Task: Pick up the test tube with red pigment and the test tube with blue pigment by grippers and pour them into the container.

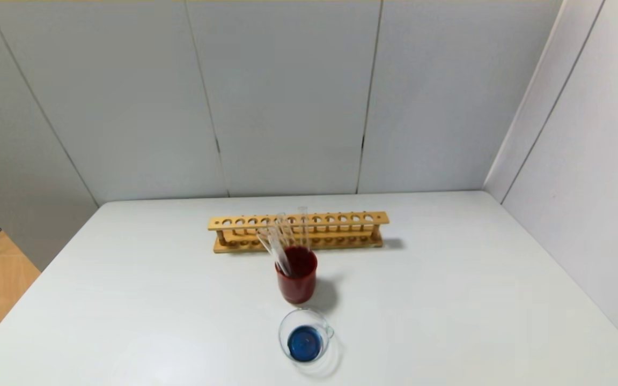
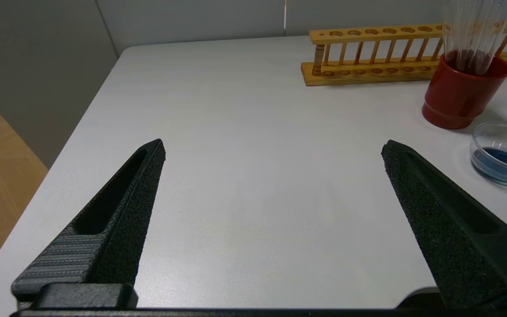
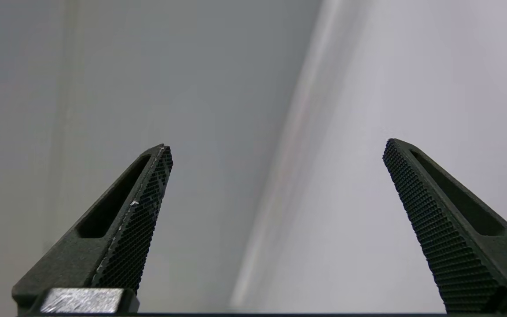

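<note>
The head view shows no arms, only the container [image 1: 306,336] with blue liquid before the red cup [image 1: 298,281]. The left gripper [image 2: 273,147] hangs spread over the table [image 2: 236,176]; the right gripper [image 3: 275,147], also spread, faces only wall

Wooden rack [image 1: 298,231], glossy red cup [image 1: 297,281], clear glass container [image 1: 306,336], matt white table [image 1: 448,300].

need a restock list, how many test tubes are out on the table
About 5, all leaning together in the red cup before the wooden rack: tubes overlap, so more may be hidden. The rack's holes look empty. The beaker holds only blue liquid.
</note>
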Motion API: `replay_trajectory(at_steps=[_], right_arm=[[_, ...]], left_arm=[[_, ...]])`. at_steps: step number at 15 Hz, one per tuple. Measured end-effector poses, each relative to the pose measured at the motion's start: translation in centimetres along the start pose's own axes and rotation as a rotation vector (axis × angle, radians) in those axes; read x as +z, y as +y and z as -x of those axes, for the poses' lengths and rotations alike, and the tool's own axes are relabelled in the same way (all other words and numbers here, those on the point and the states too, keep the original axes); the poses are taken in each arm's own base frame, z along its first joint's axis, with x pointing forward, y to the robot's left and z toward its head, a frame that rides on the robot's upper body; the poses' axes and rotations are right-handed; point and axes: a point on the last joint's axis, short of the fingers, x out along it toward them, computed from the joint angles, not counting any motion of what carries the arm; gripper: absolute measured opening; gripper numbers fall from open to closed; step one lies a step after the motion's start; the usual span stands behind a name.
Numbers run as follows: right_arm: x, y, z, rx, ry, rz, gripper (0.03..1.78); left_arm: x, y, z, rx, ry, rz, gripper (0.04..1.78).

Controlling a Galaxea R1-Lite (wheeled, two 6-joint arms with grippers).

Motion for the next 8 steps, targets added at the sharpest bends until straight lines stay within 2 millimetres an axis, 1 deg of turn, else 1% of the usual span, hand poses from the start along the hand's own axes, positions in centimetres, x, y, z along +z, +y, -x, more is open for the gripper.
replay_trajectory(at_steps=[1, 2, 4, 5, 6, 8], right_arm=[[1.3, -2.7, 2.2, -0.034, 0.001, 0.013, 1.74], [2.4, -5.3, 4.8, -0.071, 0.009, 0.029, 1.74], [3.4, -9.2, 10.3, -0.131, 0.041, 0.064, 1.74], [3.4, -10.7, 13.2, -0.164, 0.067, 0.089, 1.74], [3.2, -11.6, 15.8, -0.197, 0.097, 0.114, 1.74], [2.0, -12.1, 20.3, -0.255, 0.157, 0.115, 1.74]], left_arm=[[0.0, 0.0, 0.0, 0.000, 0.000, 0.000, 1.74], [0.0, 0.0, 0.0, 0.000, 0.000, 0.000, 1.74], [0.0, 0.0, 0.0, 0.000, 0.000, 0.000, 1.74], [0.0, 0.0, 0.0, 0.000, 0.000, 0.000, 1.74], [0.0, 0.0, 0.0, 0.000, 0.000, 0.000, 1.74], [0.0, 0.0, 0.0, 0.000, 0.000, 0.000, 1.74]])
